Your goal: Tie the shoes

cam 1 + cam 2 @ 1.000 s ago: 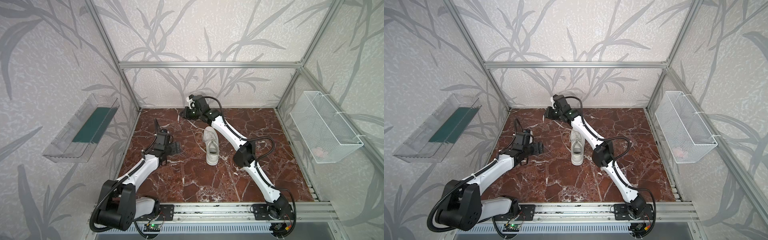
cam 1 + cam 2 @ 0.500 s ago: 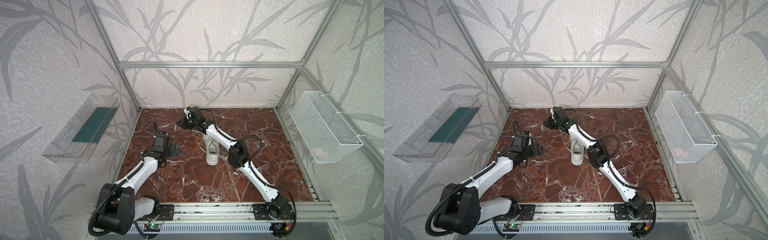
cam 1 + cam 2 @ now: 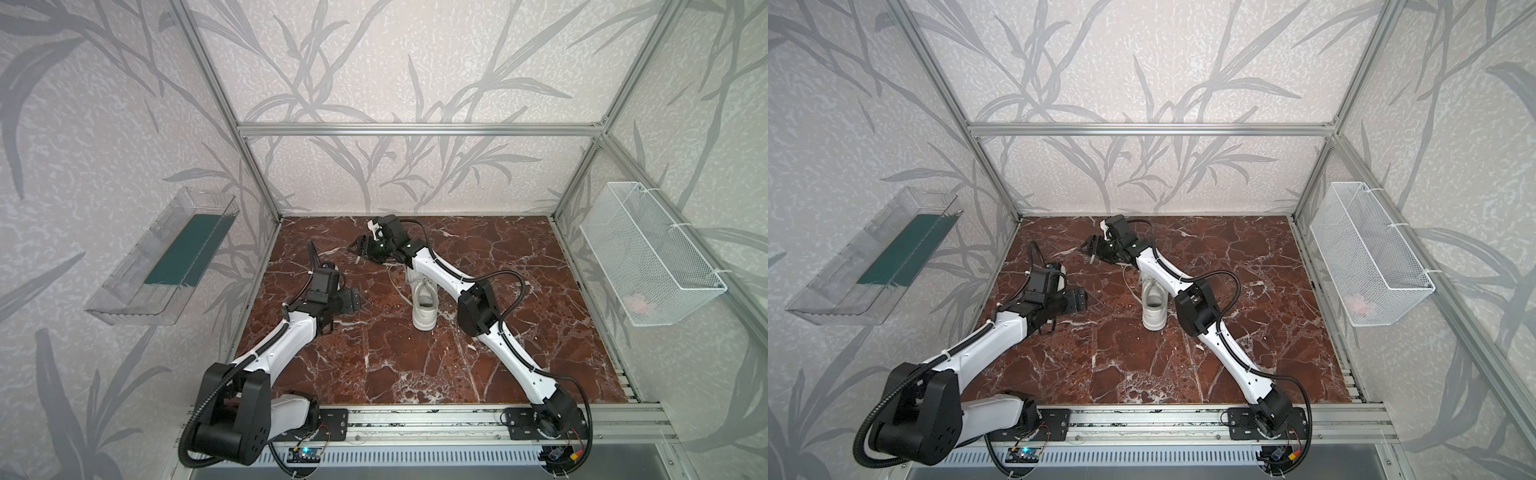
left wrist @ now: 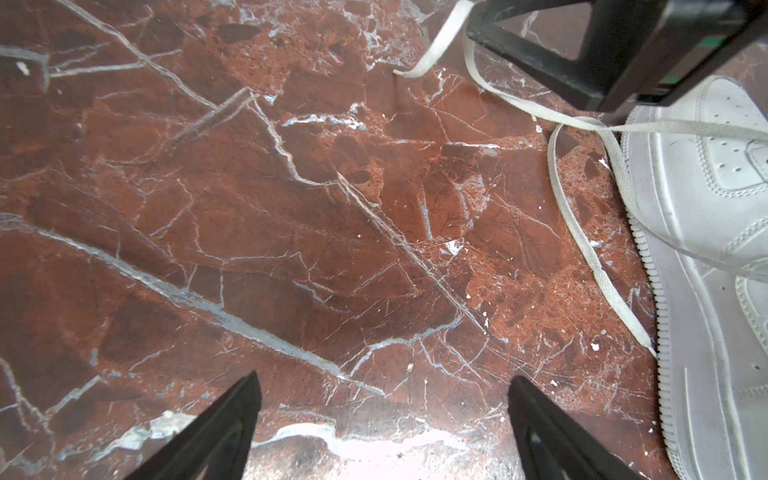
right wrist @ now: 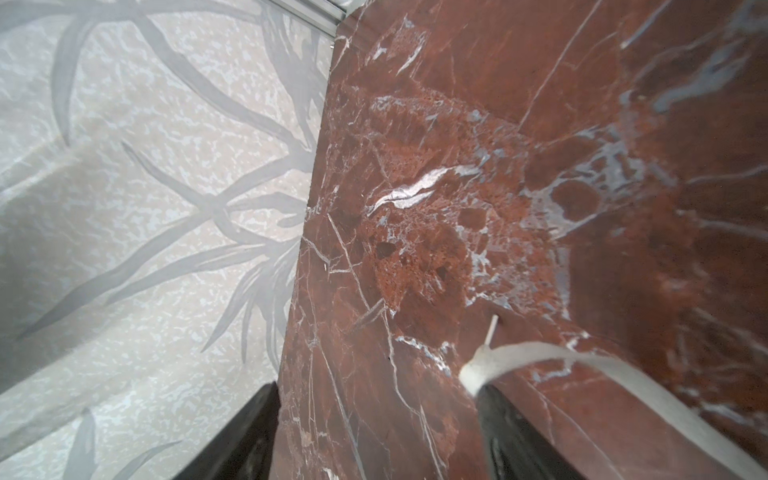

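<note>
The shoes are one white sneaker (image 3: 424, 305) (image 3: 1153, 306) standing mid-floor, partly under my right forearm, and it also shows in the left wrist view (image 4: 706, 249). Its loose white laces (image 3: 395, 283) (image 4: 582, 232) trail on the marble to its left. My right gripper (image 3: 358, 247) (image 3: 1094, 247) (image 5: 378, 415) is open, low over the floor behind and left of the sneaker. One lace end (image 5: 540, 357) lies draped over a fingertip, not pinched. My left gripper (image 3: 353, 300) (image 3: 1079, 300) (image 4: 384, 399) is open and holds nothing, left of the sneaker.
The floor is red marble (image 3: 374, 365). A clear bin (image 3: 162, 266) hangs on the left wall. A white wire basket (image 3: 648, 257) hangs on the right wall. The rear wall stands close behind my right gripper.
My right gripper has gone from shut to open and has dropped low toward the floor, letting the lace slacken. My left arm has barely shifted.
</note>
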Motion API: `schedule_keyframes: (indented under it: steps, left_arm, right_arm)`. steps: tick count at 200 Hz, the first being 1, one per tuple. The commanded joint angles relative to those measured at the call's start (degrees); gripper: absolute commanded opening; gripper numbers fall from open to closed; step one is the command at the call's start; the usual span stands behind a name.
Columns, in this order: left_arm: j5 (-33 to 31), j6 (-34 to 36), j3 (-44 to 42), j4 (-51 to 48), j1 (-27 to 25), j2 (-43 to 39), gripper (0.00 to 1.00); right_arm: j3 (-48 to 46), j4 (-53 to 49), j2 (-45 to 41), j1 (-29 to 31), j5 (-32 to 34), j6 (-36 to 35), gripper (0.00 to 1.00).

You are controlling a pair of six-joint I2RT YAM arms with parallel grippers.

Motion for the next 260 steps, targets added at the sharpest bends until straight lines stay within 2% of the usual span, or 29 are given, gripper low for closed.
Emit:
schedule_keyframes:
  steps: [1, 53, 70, 80, 94, 105, 130, 153, 181, 216, 231, 260]
  left_arm:
    - [0.9, -0.2, 2.2, -0.6, 0.2, 0.4, 0.95]
    - [1.4, -0.5, 3.6, -1.0, -0.1, 1.6, 0.95]
    - [1.6, -0.5, 4.0, -1.0, -0.1, 1.9, 0.95]
    - [1.6, -0.6, 4.0, -1.0, -0.1, 2.0, 0.95]
    - [1.6, -0.9, 4.0, -0.9, -0.1, 2.1, 0.95]
    - [1.6, -1.1, 3.9, -1.0, -0.1, 1.9, 0.95]
    - [1.0, -1.3, 2.8, -0.4, -0.1, 0.7, 0.95]
    - [1.8, -1.7, 1.8, 1.0, 0.0, -0.5, 0.95]
    - [3.2, -2.5, 1.3, 2.2, 0.2, -0.5, 0.95]
    - [3.9, -3.4, -0.1, 3.7, 0.4, -1.2, 0.95]
    - [3.7, -3.5, -1.0, 4.2, 0.7, -1.9, 0.95]
    - [4.3, -3.2, -2.4, 6.8, 2.2, -3.7, 0.94]
  right_arm:
    - [-0.1, -7.0, -5.9, -0.6, 1.4, -1.8, 0.81]
    - [-1.0, -17.2, -8.7, -1.8, 1.5, -4.8, 0.90]
    - [-1.2, -18.2, -8.5, -1.9, -0.6, -5.2, 0.93]
    - [-2.6, -14.9, -8.4, -2.0, -5.2, -4.2, 0.93]
    - [-5.3, -5.2, -8.3, -1.7, -14.0, 0.3, 0.93]
    - [-5.0, -0.9, -7.9, -1.0, -17.3, 2.2, 0.93]
    - [-4.1, 3.4, -7.6, 0.0, -18.6, 4.6, 0.93]
    - [-4.6, 5.8, -7.3, 0.0, -19.1, 7.1, 0.87]
    - [-8.1, 26.9, -7.7, 0.2, -23.6, 20.3, 0.85]
    - [-7.8, 35.5, -7.8, 0.3, -23.7, 23.3, 0.85]
    - [-7.4, 34.9, -7.8, 0.2, -23.5, 23.8, 0.84]
    - [-8.9, 28.8, -9.1, 0.2, -22.8, 19.0, 0.83]
